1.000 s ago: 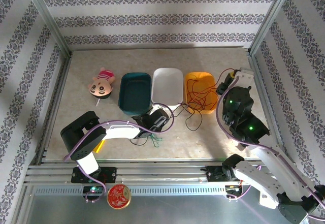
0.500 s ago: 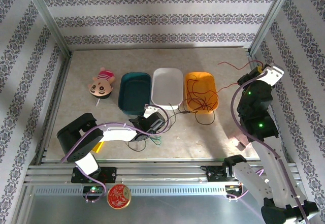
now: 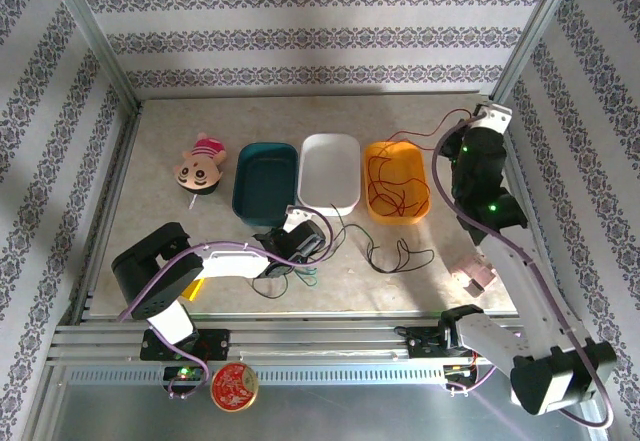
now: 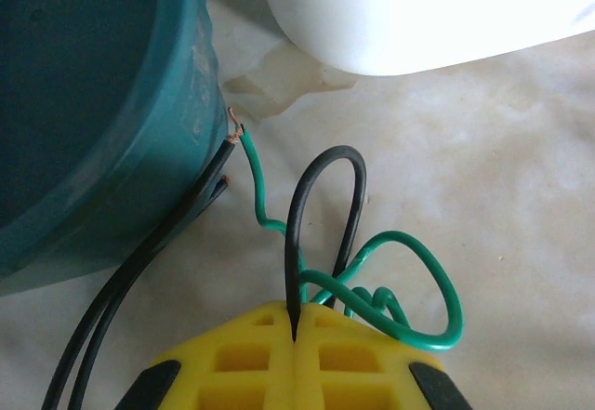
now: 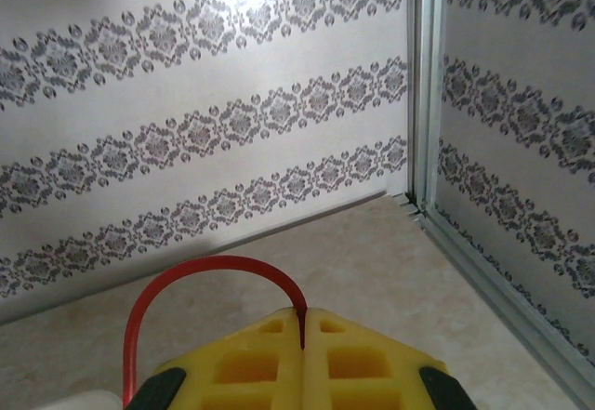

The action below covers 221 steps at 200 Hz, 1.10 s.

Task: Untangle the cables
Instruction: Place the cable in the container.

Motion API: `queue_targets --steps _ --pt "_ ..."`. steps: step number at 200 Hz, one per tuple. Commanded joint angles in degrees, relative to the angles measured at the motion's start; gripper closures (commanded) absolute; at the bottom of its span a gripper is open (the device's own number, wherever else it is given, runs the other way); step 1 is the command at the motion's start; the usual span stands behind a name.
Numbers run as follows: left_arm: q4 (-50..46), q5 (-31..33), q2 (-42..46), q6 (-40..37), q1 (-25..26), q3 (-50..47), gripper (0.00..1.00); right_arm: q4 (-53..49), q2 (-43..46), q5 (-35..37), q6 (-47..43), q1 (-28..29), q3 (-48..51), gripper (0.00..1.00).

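Left end effector (image 4: 295, 322) closed tight, yellow pads (image 4: 242, 359) pressed together on a black cable (image 4: 325, 173) caught in the seam between them. Just beyond the pads, that black cable arched up in a narrow loop, with a green cable (image 4: 414, 252) coiled through and beside it, the green's stripped copper tip close to the teal bin (image 4: 84, 103). Two black cable ends (image 4: 158, 271) side by side along the teal bin's wall. Farther off, a corner of the white bin (image 4: 418, 10) on the pale tabletop (image 4: 483, 168).

Seen from above, nearest the arm bases: round red disc (image 3: 233, 388) on the front rail, print on it too small to read. Past it, the left end effector low over the tabletop in front of the teal bin, black and green cables bunched beneath. To the right, a loose black loop (image 3: 400, 256) lying apart on the tabletop in front of the orange bin (image 3: 396, 145), and a small pink object (image 3: 473, 278) near the right edge. Then three bins in a row, teal, white, orange, with a plush toy (image 3: 200, 166) left of them. Red cable (image 3: 383, 183) heaped in the orange bin, one end running up and right to the right end effector (image 3: 476, 121), raised above the far right corner.

Right end effector (image 5: 303, 322) likewise closed, pads together on the red cable, arched left and downward. Behind it, patterned wallpaper (image 5: 186, 150) and a metal corner post (image 5: 426, 85).
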<state>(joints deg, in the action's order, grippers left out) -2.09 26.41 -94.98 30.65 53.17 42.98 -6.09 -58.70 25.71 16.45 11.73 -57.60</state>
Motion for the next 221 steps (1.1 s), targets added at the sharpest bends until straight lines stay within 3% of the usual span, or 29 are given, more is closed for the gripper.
queue_targets --steps 1,50,89,184,197,210,221 --pt "-5.03 0.08 -0.12 -0.99 0.53 -0.63 1.00 2.33 -2.94 -0.58 2.21 -0.49 -0.21 1.00" --pt "-4.87 -0.02 0.23 -1.69 0.70 0.32 1.00 1.49 -10.65 -0.36 10.73 -0.33 6.37 1.00" --pt "-4.85 -0.56 0.41 -3.40 0.71 1.59 1.00 -2.56 -16.74 -4.65 16.97 0.45 9.02 1.00" --pt "-2.84 -1.82 3.28 -7.54 0.97 3.44 1.00 -9.51 -28.63 -9.72 18.97 2.59 4.95 1.00" --pt "-2.91 -1.76 3.72 -7.84 0.97 3.46 1.00 -9.66 -28.69 -9.74 19.08 3.10 4.45 0.94" --pt "-2.81 -1.57 4.31 -7.99 1.06 3.35 1.00 -9.49 -27.63 -8.94 19.06 3.69 4.17 0.71" --pt "-2.76 -1.43 4.81 -8.13 1.06 3.31 1.00 -9.42 -26.30 -7.71 18.96 4.21 3.87 0.62"
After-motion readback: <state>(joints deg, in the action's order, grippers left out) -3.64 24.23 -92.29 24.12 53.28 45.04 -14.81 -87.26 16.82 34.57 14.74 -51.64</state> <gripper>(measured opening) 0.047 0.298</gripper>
